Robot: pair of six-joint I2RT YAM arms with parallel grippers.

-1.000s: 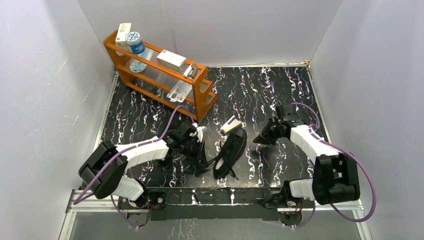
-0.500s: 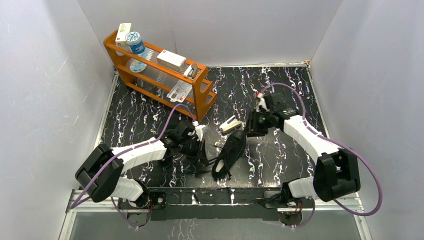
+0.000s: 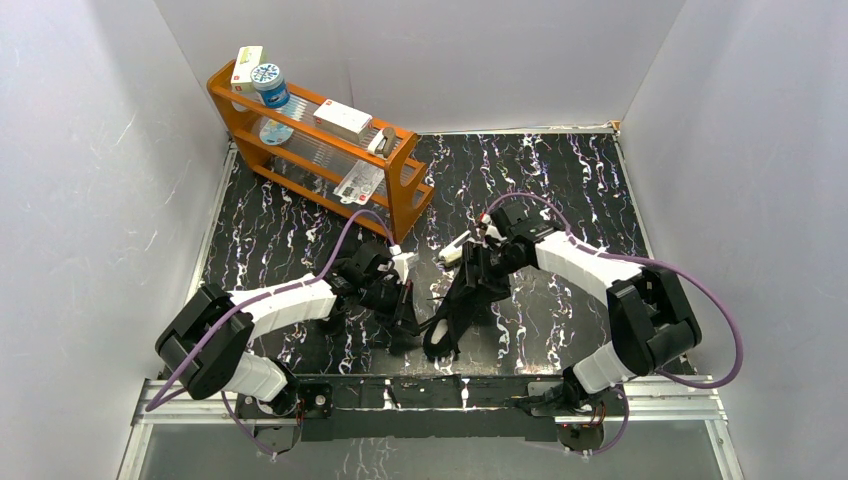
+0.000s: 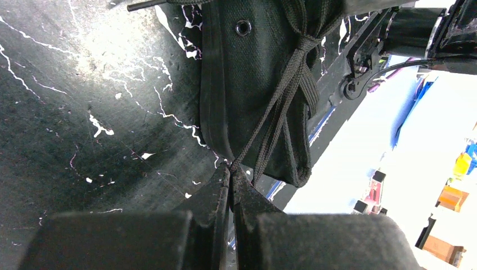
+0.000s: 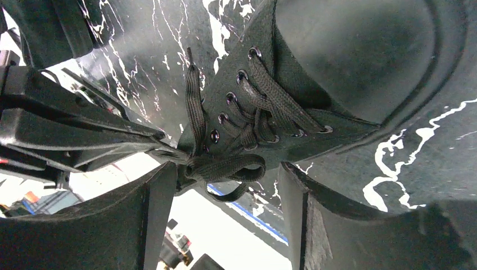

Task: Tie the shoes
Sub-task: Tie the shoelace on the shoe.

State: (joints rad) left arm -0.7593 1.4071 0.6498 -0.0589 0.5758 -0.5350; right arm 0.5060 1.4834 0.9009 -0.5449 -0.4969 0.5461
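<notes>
A black low-top shoe [image 3: 462,300] lies mid-table with its toe toward the far side; in the right wrist view its toe cap [image 5: 360,56] and laced eyelets fill the frame. My left gripper [image 3: 408,318] sits just left of the shoe's heel end. In the left wrist view this gripper [image 4: 232,169] is shut on a thin black lace [image 4: 270,107] that runs taut up to the shoe [image 4: 247,73]. My right gripper [image 3: 476,268] hovers over the shoe's front. Its fingers stand open, and a flat lace loop [image 5: 230,167] lies between them, untouched. I see only one shoe.
An orange rack [image 3: 395,195] with boxes and a jar stands at the back left. A small white-and-black striped box [image 3: 457,250] lies just beyond the shoe's toe, beside my right gripper. White walls enclose the black marbled table [image 3: 560,170] on three sides.
My right arm has swung left from the table's right side to over the shoe, and its jaws have opened. The left gripper has stayed shut on the lace, barely moving.
</notes>
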